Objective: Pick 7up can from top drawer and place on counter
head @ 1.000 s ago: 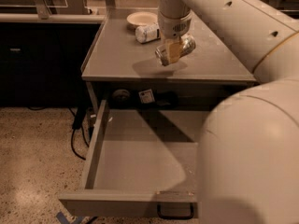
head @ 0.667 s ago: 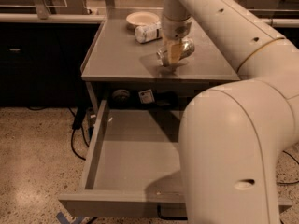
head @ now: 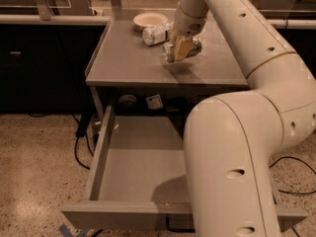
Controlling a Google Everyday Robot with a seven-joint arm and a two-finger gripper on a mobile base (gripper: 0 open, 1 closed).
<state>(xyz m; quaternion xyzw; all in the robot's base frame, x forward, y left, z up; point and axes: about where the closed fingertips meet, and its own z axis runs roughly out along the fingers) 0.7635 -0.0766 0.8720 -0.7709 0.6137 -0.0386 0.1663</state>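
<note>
My gripper (head: pixel 180 49) is over the middle of the grey metal counter (head: pixel 123 58), pointing down. It is opening around the 7up can (head: pixel 196 46), a small silvery can on its side just above the counter, with its shadow right beneath. The top drawer (head: pixel 100 154) is pulled open below the counter. The part of its grey floor that shows is bare. My own arm hides the drawer's right part and some of its front.
A pale bowl (head: pixel 150 19) and a clear plastic bottle (head: pixel 157 33) with a white label lie at the back of the counter, just behind the gripper. Black cables (head: pixel 79 149) trail on the speckled floor to the left of the drawer.
The gripper with the can has stayed almost in place over the counter. The arm's large lower link has swung left and now hides more of the drawer.
</note>
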